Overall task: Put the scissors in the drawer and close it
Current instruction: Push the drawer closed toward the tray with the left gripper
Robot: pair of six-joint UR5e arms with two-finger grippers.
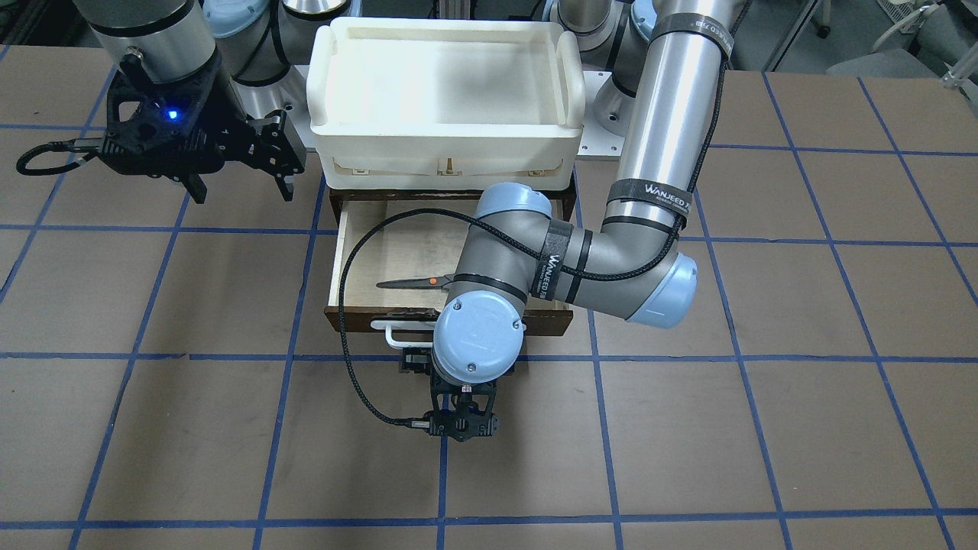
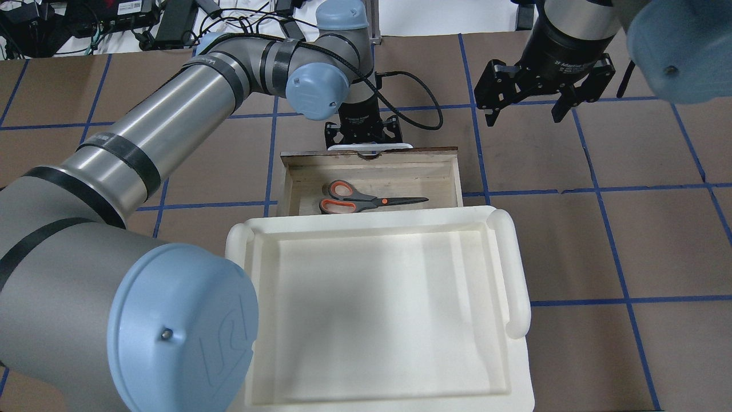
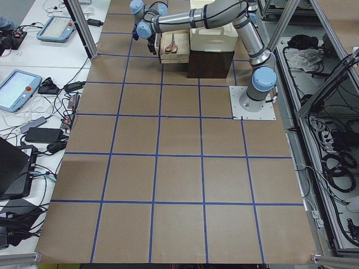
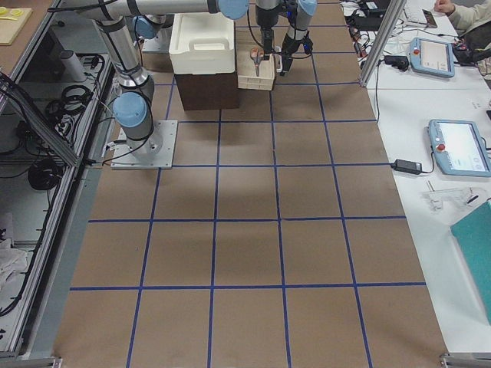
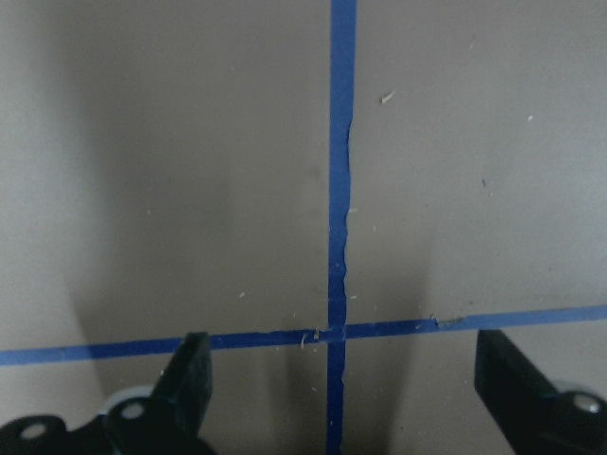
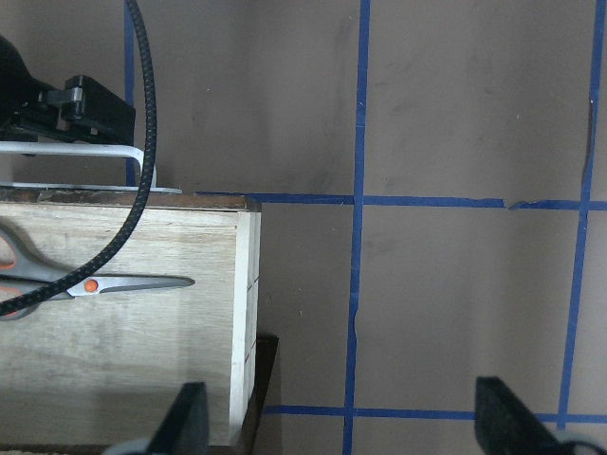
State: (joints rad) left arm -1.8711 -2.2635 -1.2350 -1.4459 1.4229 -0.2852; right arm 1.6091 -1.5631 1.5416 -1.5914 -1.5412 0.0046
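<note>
One scissors (image 2: 366, 200) pair, grey-orange looped handles, flat in open pale-plywood drawer (image 2: 453, 177) beneath white moulded tray (image 2: 514, 297). Jaws spread, empty: left gripper (image 5: 343, 370), right gripper (image 2: 523, 117).

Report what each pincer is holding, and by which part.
Nothing is held. The left pincer and the right pincer are both open and empty; the scissors lie loose in the open drawer.

Robotics lab, teach pendants (image 4: 460, 147) (gridded table (image 3: 179, 168))
</note>
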